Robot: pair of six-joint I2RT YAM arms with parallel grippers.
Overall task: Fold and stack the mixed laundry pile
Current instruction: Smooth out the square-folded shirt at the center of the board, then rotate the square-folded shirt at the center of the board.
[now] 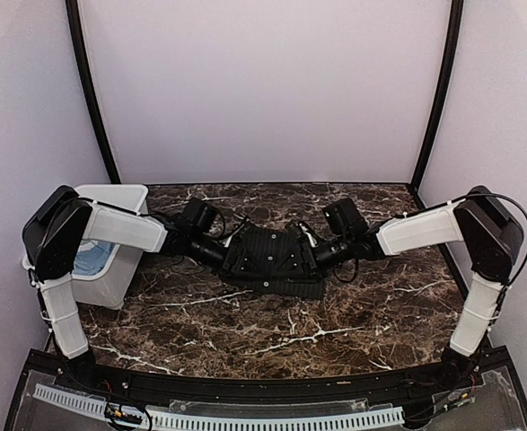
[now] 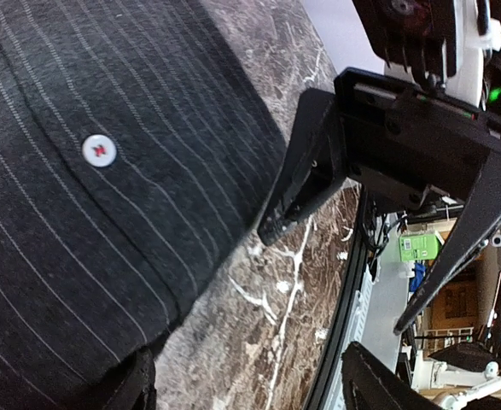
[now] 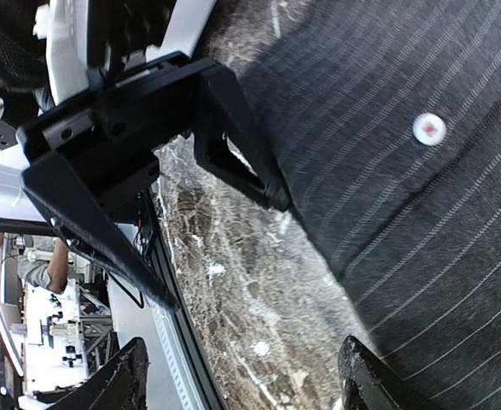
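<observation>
The black pinstriped shirt (image 1: pixel 272 260) lies as a compact folded bundle at the middle of the marble table (image 1: pixel 245 323). My left gripper (image 1: pixel 231 259) is at its left edge and my right gripper (image 1: pixel 310 255) at its right edge, facing each other. Both are open and hold nothing. In the left wrist view my left gripper (image 2: pixel 250 389) straddles the shirt's front edge (image 2: pixel 79 213), with a white button (image 2: pixel 99 150) showing. The right wrist view shows my right gripper (image 3: pixel 241 384) the same way over the shirt (image 3: pixel 421 188). The light blue T-shirt (image 1: pixel 91 260) lies in the bin.
A white plastic bin (image 1: pixel 110 193) stands at the table's left, beside the left arm. The opposite gripper shows in each wrist view, in the left wrist view (image 2: pixel 387 171) and in the right wrist view (image 3: pixel 148 128). The table's front edge (image 1: pixel 263 382) is close below.
</observation>
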